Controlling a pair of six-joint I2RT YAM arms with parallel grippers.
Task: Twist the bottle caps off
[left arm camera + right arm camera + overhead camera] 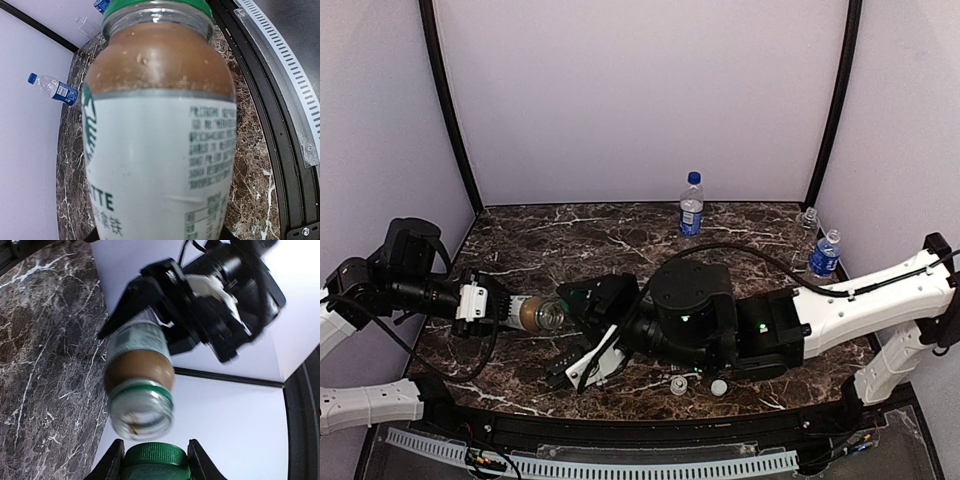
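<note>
The green cap (155, 457) is off. At the bottom of the right wrist view it sits pinched in the right gripper (155, 461), just clear of the open mouth of the tan bottle (140, 372). The left gripper (508, 311) clamps that bottle sideways at left centre of the top view. A clear cap (678, 385) and a white cap (719, 386) lie loose on the table (520, 240) near the bottom edge. The blue-capped bottle (691, 203) at upper centre is probably what remains. The right-hand bottles (825, 253) are too small to judge.

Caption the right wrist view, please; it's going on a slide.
Right gripper holds the unscrewed green cap clear of the open-mouthed brown-drink bottle clamped in the left gripper.
</note>
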